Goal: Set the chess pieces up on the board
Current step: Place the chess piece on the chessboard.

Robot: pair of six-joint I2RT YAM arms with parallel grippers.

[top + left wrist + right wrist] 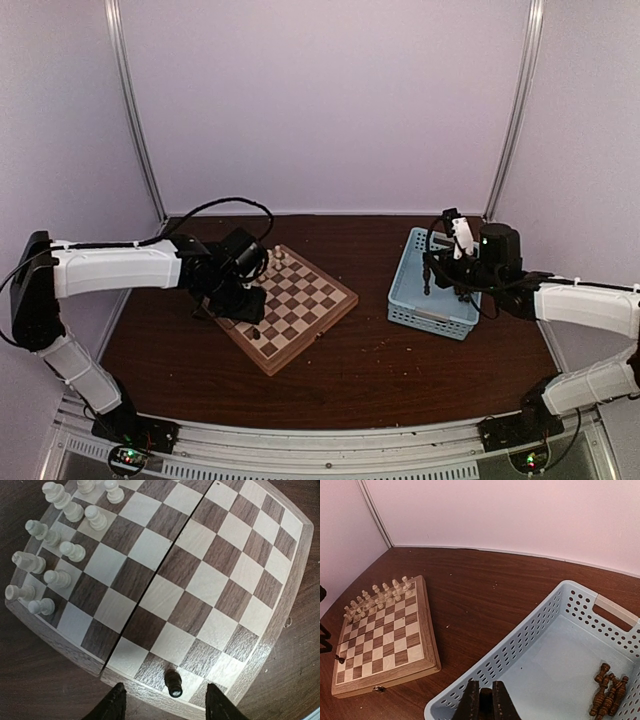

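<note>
Cream chessmen (55, 545) crowding one end of the board (200, 580), middle squares open, lone dark piece (173, 683) just beyond the fingers of the left gripper (165, 699), bare counter (370, 350) between board and basket (432, 300).

Light blue lattice basket (432, 318) sits over on the right of the dark brown worktop (370, 375), a few pale specks (448, 626) dotting the wood, lilac back wall (320, 100) behind, metal posts (135, 110) rising at the corners.

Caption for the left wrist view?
Left gripper open just short of a lone dark piece at the board's edge; cream pieces ranked at left.
</note>
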